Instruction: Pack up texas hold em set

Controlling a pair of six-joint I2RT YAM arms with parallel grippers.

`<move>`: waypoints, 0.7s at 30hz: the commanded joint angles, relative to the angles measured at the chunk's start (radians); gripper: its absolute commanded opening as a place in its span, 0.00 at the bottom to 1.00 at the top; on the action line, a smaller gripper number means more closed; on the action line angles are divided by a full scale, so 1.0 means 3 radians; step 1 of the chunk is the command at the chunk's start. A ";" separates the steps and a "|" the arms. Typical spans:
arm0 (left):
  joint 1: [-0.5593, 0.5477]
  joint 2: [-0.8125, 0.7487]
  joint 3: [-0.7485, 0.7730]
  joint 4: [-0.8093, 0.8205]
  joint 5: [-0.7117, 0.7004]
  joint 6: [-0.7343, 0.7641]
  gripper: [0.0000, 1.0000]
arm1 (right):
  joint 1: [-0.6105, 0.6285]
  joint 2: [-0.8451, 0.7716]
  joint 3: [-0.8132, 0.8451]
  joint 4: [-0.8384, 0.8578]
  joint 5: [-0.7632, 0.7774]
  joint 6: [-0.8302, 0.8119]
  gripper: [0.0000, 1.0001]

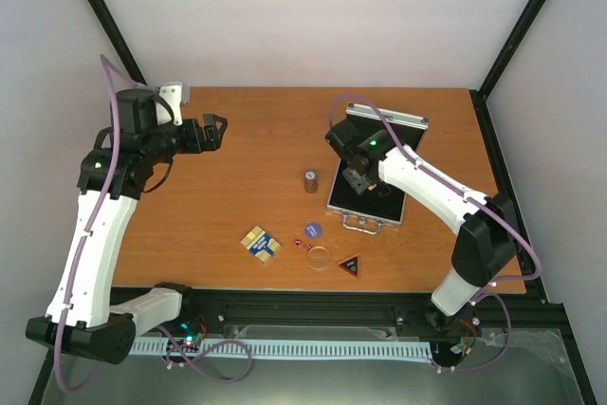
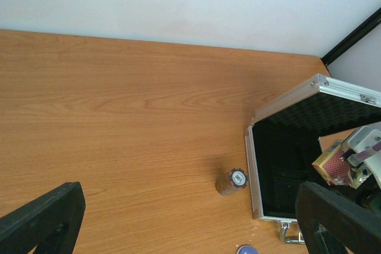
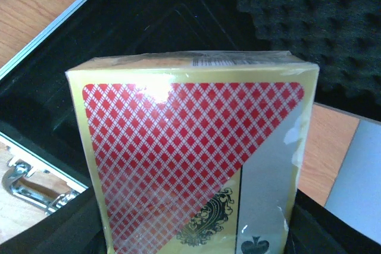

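Observation:
The silver case (image 1: 410,121) lies open at the right, black lining up, handle (image 1: 361,225) toward me; it also shows in the left wrist view (image 2: 254,171). My right gripper (image 1: 359,180) hangs over the case, shut on the red card deck (image 3: 190,153), which also shows in the left wrist view (image 2: 334,168). My left gripper (image 1: 213,130) is open and empty at the far left. On the table lie the dark cylinder (image 1: 310,181), blue-gold deck (image 1: 261,244), blue chip (image 1: 313,230), red dice (image 1: 303,245), clear disc (image 1: 320,257) and black triangle (image 1: 350,266).
The wooden table (image 1: 247,139) ends at a black rail along the near edge. Black frame posts stand at the back corners. The cylinder (image 2: 231,181) stands just left of the case's side rim.

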 commanded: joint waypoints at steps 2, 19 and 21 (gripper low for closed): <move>-0.0015 0.0038 -0.0027 -0.0012 -0.0064 -0.0033 1.00 | -0.0082 -0.0046 -0.0304 0.0694 -0.0209 -0.0511 0.41; -0.0015 0.0221 -0.0124 0.0054 -0.0276 0.0005 1.00 | -0.0515 -0.0001 -0.0598 0.1139 -0.1133 -0.2026 0.57; -0.0015 0.0254 -0.0117 0.0060 -0.0303 0.0005 1.00 | -0.0526 0.0042 -0.0603 0.1125 -0.1091 -0.2131 0.57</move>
